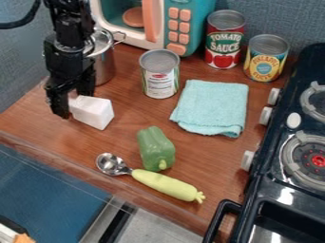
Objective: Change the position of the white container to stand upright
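So the black arm comes in from the upper left and hangs pretty much straight down in front of the metal pot [103, 66], with the gripper [70, 100] low at the left end of the white container [93, 113]. Honestly can't tell if it's open or closed, or if it's actually got hold of the thing. The container is on its side at the left part of the wooden counter [127, 137], not upright. Headcount for the rest: three cans (one plain-topped one [160, 76] by the towel, a red one [224, 40] and a yellow one [266, 57] further back), one folded light blue towel [211, 107], one green pepper [155, 148], one spoon [166, 185] with a yellow-green handle, one pot, one toy microwave [155, 21] and one dark stove [270, 185] showing two burners.
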Motion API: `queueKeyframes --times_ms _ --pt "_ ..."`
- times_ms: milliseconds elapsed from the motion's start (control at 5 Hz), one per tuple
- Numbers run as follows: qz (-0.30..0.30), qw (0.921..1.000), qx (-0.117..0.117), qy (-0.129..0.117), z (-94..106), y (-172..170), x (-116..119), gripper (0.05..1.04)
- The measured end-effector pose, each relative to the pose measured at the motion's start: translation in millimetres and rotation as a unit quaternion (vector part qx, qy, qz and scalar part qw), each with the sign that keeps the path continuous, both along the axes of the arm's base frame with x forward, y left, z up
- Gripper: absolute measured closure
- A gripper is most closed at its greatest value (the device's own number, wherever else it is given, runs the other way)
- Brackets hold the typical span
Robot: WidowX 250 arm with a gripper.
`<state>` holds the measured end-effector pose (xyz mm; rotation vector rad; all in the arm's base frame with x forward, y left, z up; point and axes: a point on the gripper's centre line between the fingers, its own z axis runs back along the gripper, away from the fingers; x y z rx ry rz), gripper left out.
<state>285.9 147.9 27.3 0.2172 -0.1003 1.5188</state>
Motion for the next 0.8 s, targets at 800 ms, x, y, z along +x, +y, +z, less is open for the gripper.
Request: queueKeyframes --times_ms 800 --pt "-0.005 0.9999 0.005 0.015 -12.3 -0.6 -2.6 0.460"
